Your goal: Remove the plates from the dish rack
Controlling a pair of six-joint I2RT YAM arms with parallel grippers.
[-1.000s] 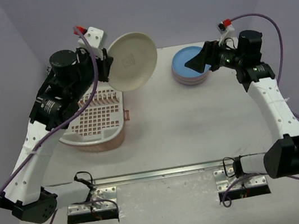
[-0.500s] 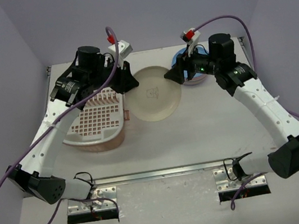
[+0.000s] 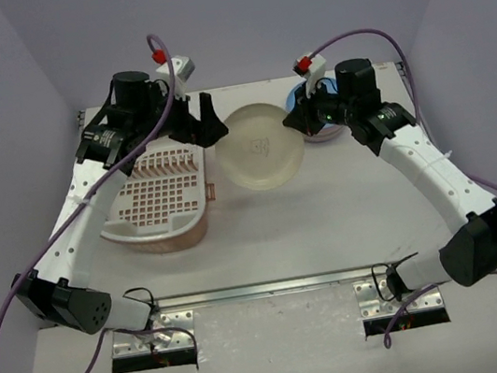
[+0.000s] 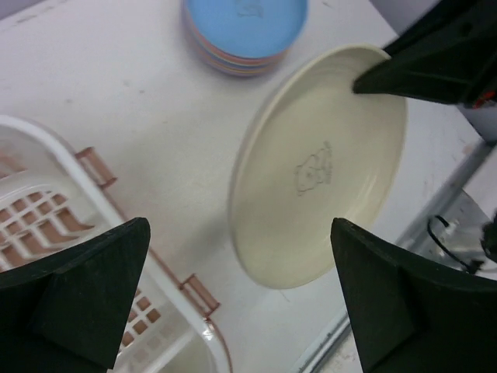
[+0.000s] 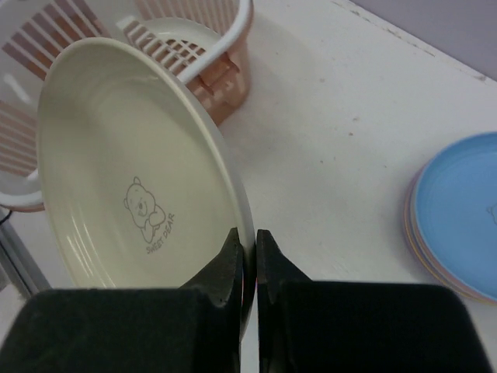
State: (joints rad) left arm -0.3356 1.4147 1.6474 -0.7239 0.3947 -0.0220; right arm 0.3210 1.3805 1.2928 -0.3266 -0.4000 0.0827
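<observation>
A cream plate (image 3: pixel 261 147) with a bear print hangs tilted over the table's middle. My right gripper (image 3: pixel 294 124) is shut on its right rim; in the right wrist view the two fingers pinch the plate's (image 5: pixel 132 171) edge at the gripper (image 5: pixel 248 241). My left gripper (image 3: pixel 201 126) stands wide open just left of the plate (image 4: pixel 318 163), touching nothing, its jaws (image 4: pixel 241 311) far apart. The dish rack (image 3: pixel 160 196) sits at the left with its grid floor showing. Behind the right arm, a stack of plates (image 3: pixel 296 101) with a blue one on top (image 4: pixel 245 27) rests on the table.
The rack's brown side handle (image 4: pixel 97 167) juts toward the plate. A metal rail (image 3: pixel 265 290) runs along the near table edge. Purple cables (image 3: pixel 366 35) loop above both arms. Grey walls close in the table on three sides.
My left gripper has opened and let go of the cream plate. My right gripper has closed on the plate's right rim. The plate has moved toward the table's middle.
</observation>
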